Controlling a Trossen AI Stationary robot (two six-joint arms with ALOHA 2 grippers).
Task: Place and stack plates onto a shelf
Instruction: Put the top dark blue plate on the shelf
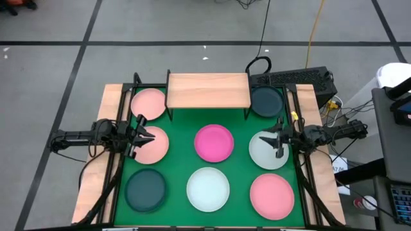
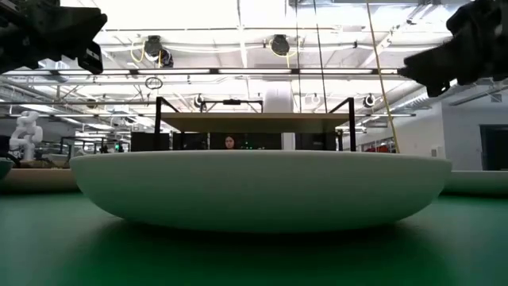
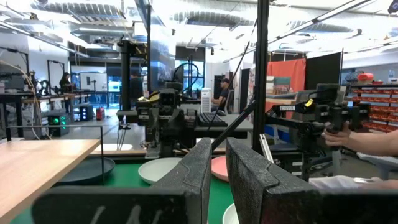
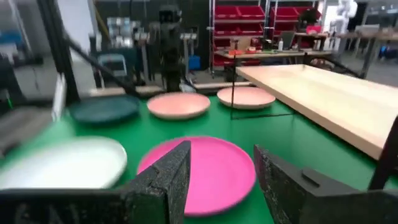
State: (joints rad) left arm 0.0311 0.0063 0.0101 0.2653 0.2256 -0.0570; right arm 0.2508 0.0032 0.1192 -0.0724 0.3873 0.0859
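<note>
Eight plates lie flat on the green mat (image 1: 237, 125). Two light pink ones (image 1: 148, 104) (image 1: 154, 149) are at the left, a magenta one (image 1: 214, 142) in the middle, a pale mint one (image 1: 264, 154) and a dark teal one (image 1: 266, 101) at the right. A dark teal (image 1: 146, 189), a whitish (image 1: 208, 188) and a pink plate (image 1: 271, 196) line the near edge. The wooden shelf (image 1: 207, 90) stands bare at the far edge. My left gripper (image 1: 142, 136) hovers over the second pink plate, fingers almost together (image 3: 219, 177). My right gripper (image 1: 277, 142) hovers open (image 4: 222, 180) over the mint plate.
Black frame posts (image 1: 136, 80) stand beside the shelf's ends. A black case and cables lie beyond the far right corner. In the left wrist view a person's hand (image 3: 348, 137) shows past the table's right side. In the low view the whitish plate (image 2: 254, 187) fills the foreground.
</note>
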